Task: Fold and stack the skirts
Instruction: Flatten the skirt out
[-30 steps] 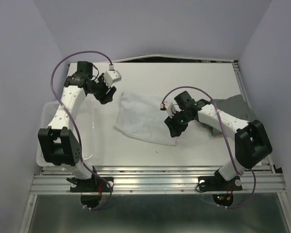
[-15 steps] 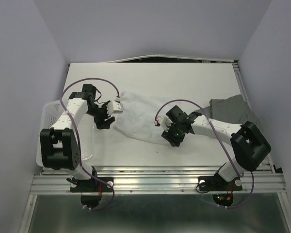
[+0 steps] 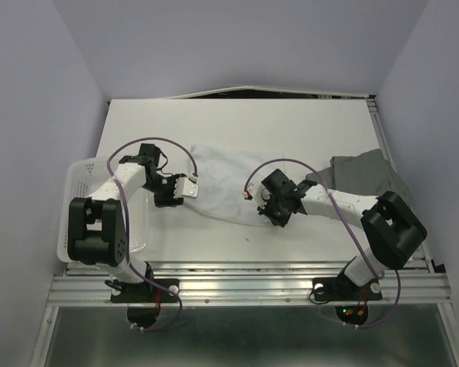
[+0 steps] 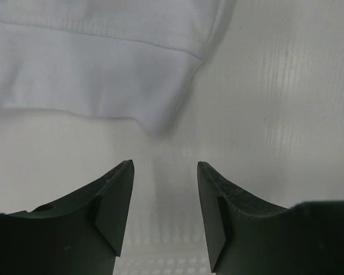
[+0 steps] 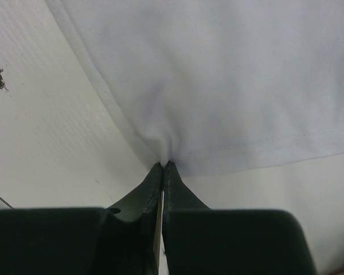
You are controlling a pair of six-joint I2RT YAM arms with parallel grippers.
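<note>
Nearest, the right gripper is pinched shut on the near hem of the plain white cloth skirt, which lies flat on the table. The left gripper gapes empty just short of its other near corner. The first fold seems to be starting: the left must advance and close. Farther right, the right arm partly hides a grey pleated skirt.

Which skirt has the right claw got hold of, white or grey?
The plain white cloth skirt spread in the middle: the right claw is shut on its near edge. The grey pleated cloth skirt lies off to the right, ungripped.
</note>
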